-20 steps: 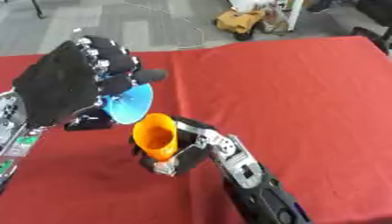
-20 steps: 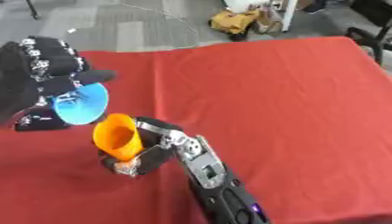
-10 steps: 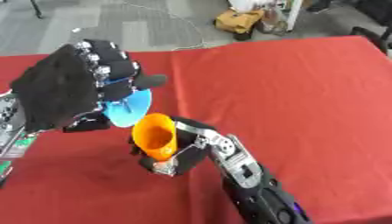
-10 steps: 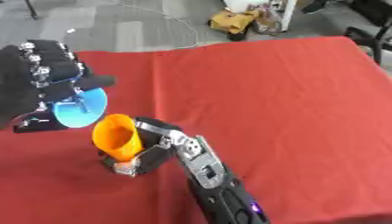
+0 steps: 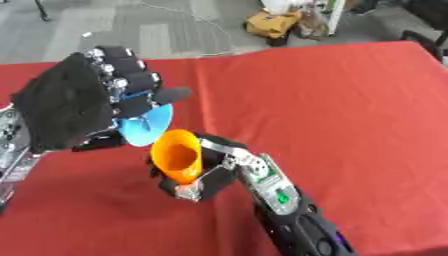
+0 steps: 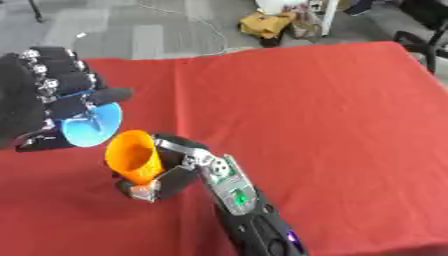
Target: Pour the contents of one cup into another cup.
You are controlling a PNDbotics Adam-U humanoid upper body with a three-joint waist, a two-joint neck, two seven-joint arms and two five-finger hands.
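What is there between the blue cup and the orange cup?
Nothing. In the left eye view the blue cup, in the left robot hand, has its rim right at the rim of the orange cup, held by the right robot hand.

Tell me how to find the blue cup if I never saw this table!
Look at the red table, then its near left part, where two black robot hands meet. The blue cup is tipped sideways in the left hand, just above the orange cup in the right hand. It's the only blue one.

table [image 5: 350,100] — red cloth | orange cup [image 5: 178,161] — base above cloth
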